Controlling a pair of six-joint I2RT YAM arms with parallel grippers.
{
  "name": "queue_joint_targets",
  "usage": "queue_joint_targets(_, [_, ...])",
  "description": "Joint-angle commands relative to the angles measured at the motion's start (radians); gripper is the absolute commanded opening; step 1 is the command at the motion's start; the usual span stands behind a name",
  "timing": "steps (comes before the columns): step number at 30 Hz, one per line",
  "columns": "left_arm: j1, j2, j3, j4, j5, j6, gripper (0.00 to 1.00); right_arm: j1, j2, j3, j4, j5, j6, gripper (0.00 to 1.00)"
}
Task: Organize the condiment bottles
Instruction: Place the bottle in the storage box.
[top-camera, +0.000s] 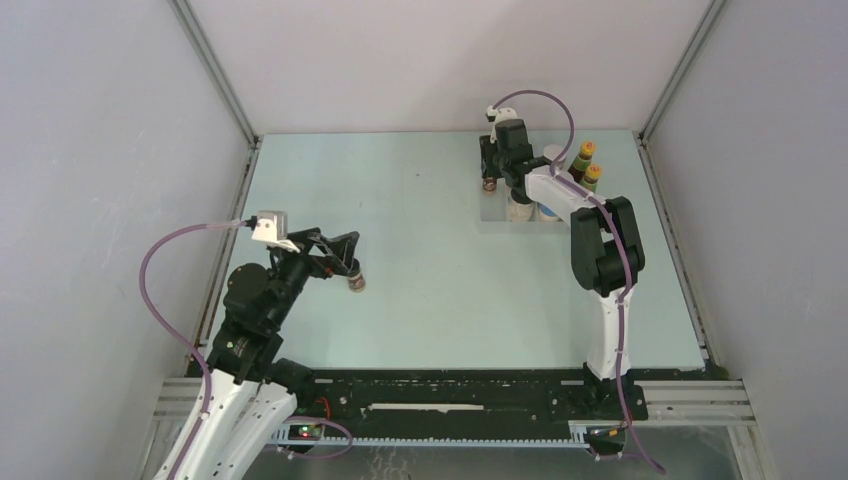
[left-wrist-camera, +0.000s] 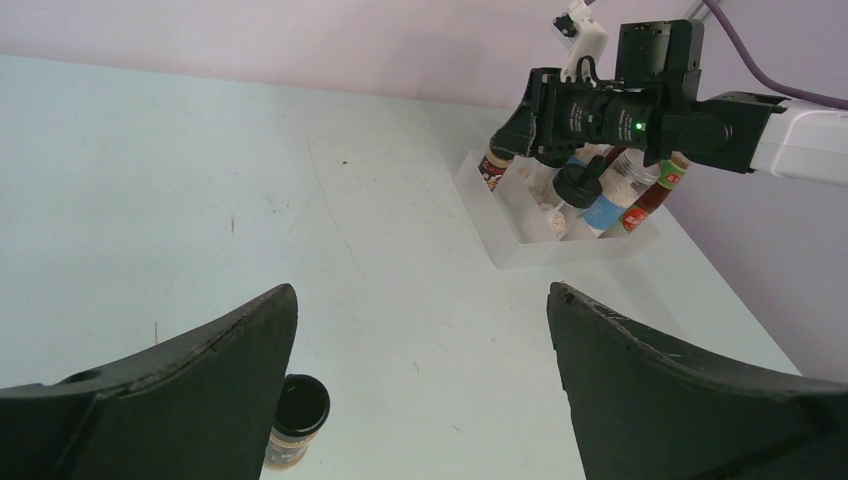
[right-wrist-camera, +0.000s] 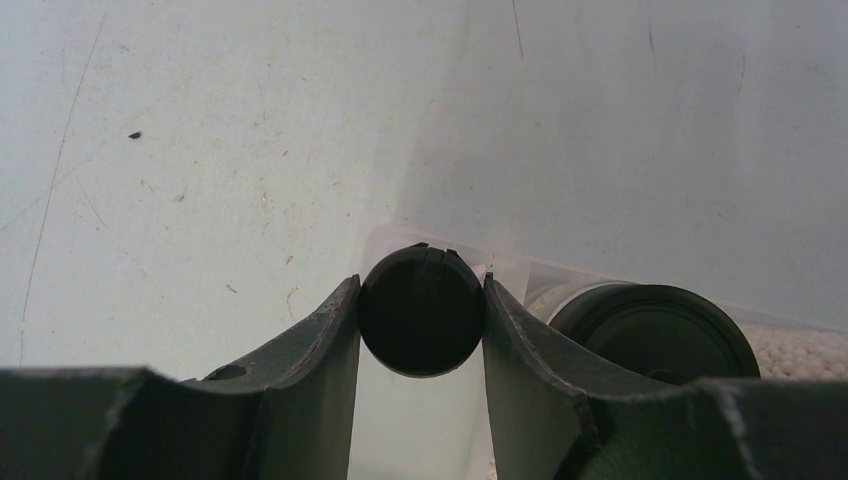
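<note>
Now, the right tool (right-wrist-camera: 421, 288) is narrowed onto a tiny dark jar (right-wrist-camera: 422, 312). In the right wrist view both fingers (right-wrist-camera: 310, 370) press the sides of its round black lid, so we record it as gripped. Directly under this tool lies a corner of the clear tray (left-wrist-camera: 520, 255). In the left wrist view the jar hangs at that corner, and we cannot tell whether its base touches the tray wall or floor. Just beside the tool, inside the tray, a black-lidded jar (right-wrist-camera: 655, 335) stands upright with pale granular contents. Beyond the tool, further into the tray, we note a blue-labelled jar (left-wrist-camera: 603, 212) and two red sauce bottles (top-camera: 585, 153) with yellow caps, upright and close together at the tray's far side. The left tool (left-wrist-camera: 420, 295) stands wide, with nothing between its fingers. A second tiny jar (left-wrist-camera: 297, 415), black-lidded with brownish contents, stands upright on the pale counter (left-wrist-camera: 200, 180). It is well below and beyond the finger seen at the left of the left wrist view, and the two are not in contact. In the top view this jar sits just ahead of the left tool's fingertips. The two tools are well apart, the left high over open counter and the right at the tray.
</note>
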Motion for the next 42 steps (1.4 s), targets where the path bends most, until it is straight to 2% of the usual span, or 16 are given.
queue_joint_targets(1, [0.004, 0.006, -0.002, 0.034, 0.008, 0.024, 0.99, -0.009, 0.01, 0.011, 0.063, -0.002, 0.022, 0.0])
queue_joint_targets(27, [0.004, -0.001, -0.008, 0.035, 0.011, 0.02, 0.99, -0.004, 0.018, -0.002, 0.052, 0.016, 0.011, 0.0])
queue_joint_targets(29, [0.004, -0.001, -0.007, 0.035, 0.011, 0.021, 0.99, -0.003, 0.021, -0.001, 0.049, 0.019, 0.01, 0.06])
queue_joint_targets(35, [0.004, -0.001, -0.008, 0.034, 0.011, 0.021, 0.99, 0.003, 0.023, -0.005, 0.05, 0.031, 0.007, 0.35])
queue_joint_targets(42, [0.004, -0.001, -0.008, 0.034, 0.013, 0.02, 0.99, 0.004, 0.024, -0.007, 0.046, 0.034, 0.007, 0.64])
